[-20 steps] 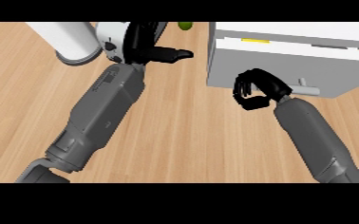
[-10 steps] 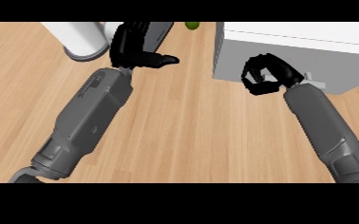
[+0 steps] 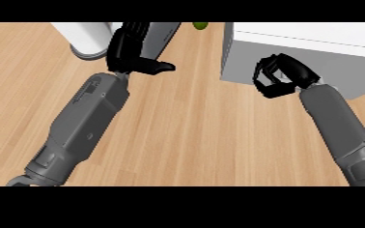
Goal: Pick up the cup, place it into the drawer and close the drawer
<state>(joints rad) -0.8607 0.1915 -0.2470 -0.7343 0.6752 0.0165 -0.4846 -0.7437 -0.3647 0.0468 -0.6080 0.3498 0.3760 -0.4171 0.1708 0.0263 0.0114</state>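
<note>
A white drawer unit point(image 3: 306, 41) fills the upper right of the head view, its pale front face point(image 3: 239, 63) turned toward me. My right hand point(image 3: 280, 75) has its fingers curled around the grey handle on that front. Resting at the upper left is my left hand point(image 3: 130, 48), open, fingers straight and pointing away, thumb out to the right. No cup shows in the view, and the drawer's inside is hidden.
A white cylinder on a grey base point(image 3: 87, 41) stands at the far left, beside my left hand. Behind that hand lies a grey panel point(image 3: 164, 35). A small green object point(image 3: 200, 25) sits at the back edge. Wooden counter point(image 3: 192, 135) spreads between my forearms.
My right hand has moved away from me with the drawer front going back before it. The open top with its yellow strip no longer shows. The left hand has moved left and a little back toward me, still open.
</note>
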